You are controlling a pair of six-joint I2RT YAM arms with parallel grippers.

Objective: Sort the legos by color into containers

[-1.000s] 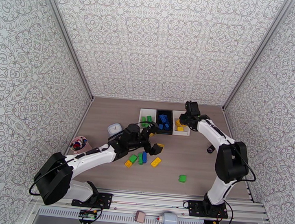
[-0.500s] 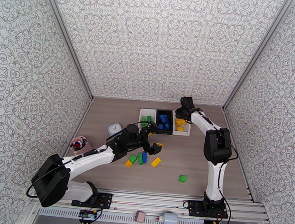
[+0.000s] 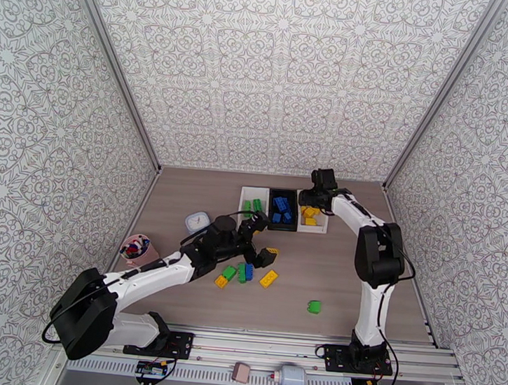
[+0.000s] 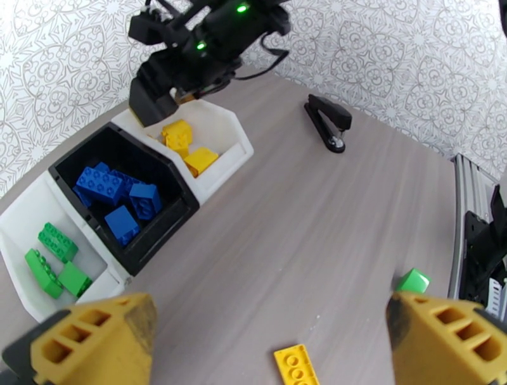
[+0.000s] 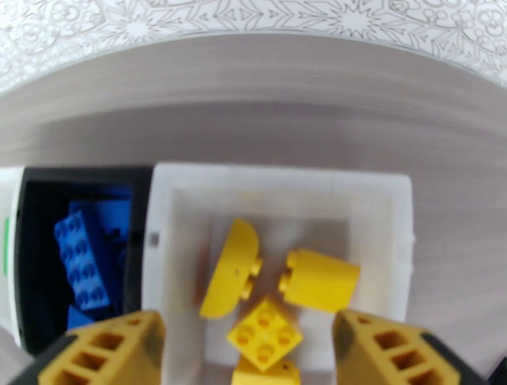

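Observation:
Three containers stand in a row at the back: a left white bin (image 3: 244, 192) with green legos, a black bin (image 3: 281, 228) with blue legos (image 5: 82, 259), and a right white bin (image 5: 279, 174) with yellow legos (image 5: 320, 272). My right gripper (image 3: 312, 198) hovers over that right bin, jaws open and empty, with a yellow brick (image 5: 263, 332) lying below them. Mid-table, my left gripper (image 3: 263, 239) is open above loose legos: a yellow plate (image 4: 296, 365), green (image 3: 229, 273), blue (image 3: 248, 271) and yellow (image 3: 222, 281) bricks. One green brick (image 3: 314, 307) lies apart toward the front.
A pink cup (image 3: 136, 248) of coloured bits and a small round white-blue clock (image 3: 197, 221) sit at the left. A black stapler (image 4: 329, 122) lies right of the bins. Patterned walls close in the table on three sides.
My right gripper has opened over the right white bin, and its arm has swung in toward the bins. The left gripper shifted slightly left, still open.

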